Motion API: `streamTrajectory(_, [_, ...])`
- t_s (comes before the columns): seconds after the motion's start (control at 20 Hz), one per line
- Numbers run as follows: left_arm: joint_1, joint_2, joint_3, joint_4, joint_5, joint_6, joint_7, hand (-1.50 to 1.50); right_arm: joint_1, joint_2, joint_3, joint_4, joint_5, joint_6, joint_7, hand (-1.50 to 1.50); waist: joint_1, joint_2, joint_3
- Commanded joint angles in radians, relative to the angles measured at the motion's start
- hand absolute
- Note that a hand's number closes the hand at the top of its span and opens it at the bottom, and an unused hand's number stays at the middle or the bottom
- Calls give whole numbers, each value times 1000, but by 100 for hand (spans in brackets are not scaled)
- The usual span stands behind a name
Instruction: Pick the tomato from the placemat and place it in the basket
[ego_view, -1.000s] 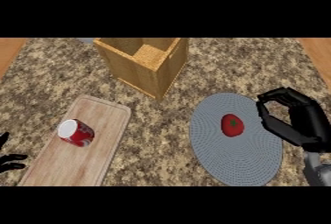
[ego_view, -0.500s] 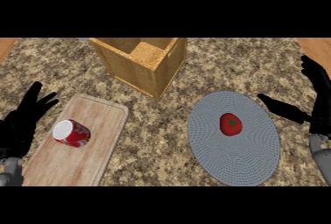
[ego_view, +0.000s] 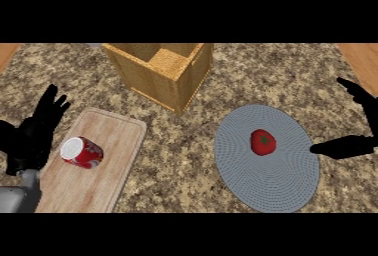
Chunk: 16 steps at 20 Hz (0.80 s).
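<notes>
A red tomato (ego_view: 263, 141) with a green stem lies near the middle of a round grey placemat (ego_view: 275, 177) at the right. A wooden basket (ego_view: 159, 71), open at the top, stands upright at the back centre. My right hand (ego_view: 360, 131) is at the right edge, open, its thumb stretched toward the placemat's rim and its fingers raised; it does not touch the tomato. My left hand (ego_view: 33, 135) is open at the left edge, fingers straight and pointing up, over the cutting board's left side.
A wooden cutting board (ego_view: 111, 165) lies at the left with a red can (ego_view: 83, 151) standing upright on it. The counter top is speckled stone, with wood showing at the far top corners.
The right hand opened from a curled pose and drew back to the right edge. The left hand rose into view beside the cutting board. The tomato has not moved.
</notes>
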Motion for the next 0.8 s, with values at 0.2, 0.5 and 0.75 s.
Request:
streamTrajectory(0.2, [-99, -43, -2, 75, -33, -1, 9, 0, -30, -79, -36, -296, -178, 230, 391, -150, 17, 6, 6])
streamTrajectory(0.5, [-68, -105, 0, 65, -74, -22, -22, 0, 71, 38, -136, -318, -83, 189, 335, -150, 28, 8, 8])
streamTrajectory(0.75, [-46, -84, 39, 48, -71, -57, -8, 0, 157, 144, -146, -252, 24, 133, 187, -150, 31, 8, 8])
